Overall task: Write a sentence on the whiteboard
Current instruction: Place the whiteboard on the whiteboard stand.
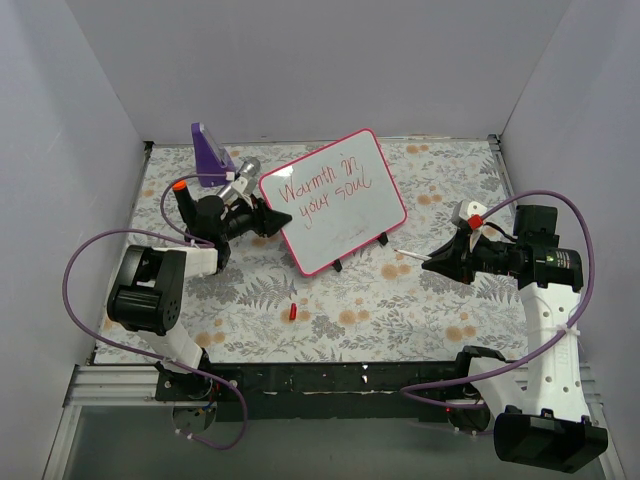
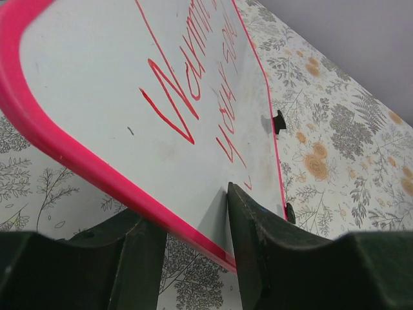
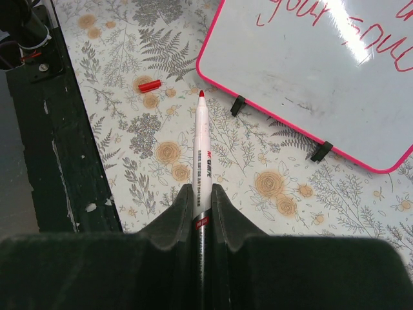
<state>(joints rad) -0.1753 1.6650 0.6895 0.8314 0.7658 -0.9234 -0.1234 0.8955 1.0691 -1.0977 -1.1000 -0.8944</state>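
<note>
My left gripper (image 1: 278, 218) straddles the left edge of the small, glossy, pink-framed whiteboard (image 1: 345, 225), one finger on each face; I cannot tell whether they press it. The board stands on black clip feet toward the far edge of the floral surface (image 1: 400, 300), showing the red handwritten sentence (image 1: 325, 190). My right gripper (image 1: 432, 262) clamps a white, red-tipped marker (image 3: 201, 148), clear of the board's right corner. A small red cap (image 1: 292, 312) lies toward the near edge.

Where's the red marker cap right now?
In the top view the red cap lies on the table, left of centre, just in front of the whiteboard's near corner.
</note>
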